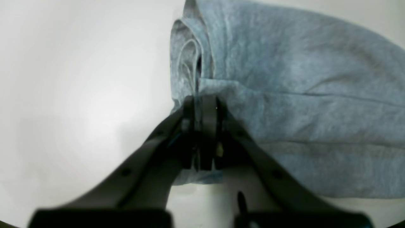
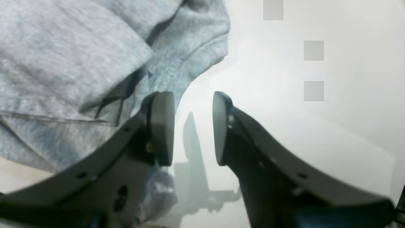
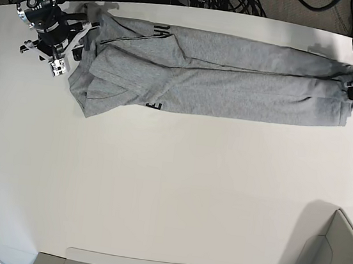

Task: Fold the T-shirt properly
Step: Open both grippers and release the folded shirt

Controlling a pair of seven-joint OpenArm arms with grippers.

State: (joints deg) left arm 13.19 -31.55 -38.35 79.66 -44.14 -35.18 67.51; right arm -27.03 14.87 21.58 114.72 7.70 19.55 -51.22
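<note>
A: We note the heather-grey cotton T-shirt [image 3: 234, 81] stretched in a long folded band along the far side of the white surface [image 3: 169, 189], bits of black lettering showing.

B: Our left tool [image 1: 201, 106] is pinched tight on the T-shirt's bunched end. Our right tool [image 2: 193, 126] stands partly open, gripping nothing, one pad [image 2: 163, 126] just beside the sleeve hem.

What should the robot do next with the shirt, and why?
Probably the right gripper should slide onto the shirt edge beside it and close. Its jaws stand open over bare table, holding nothing, while the left gripper is shut on the other end. Both ends need holding before the long shirt can be folded over.
</note>
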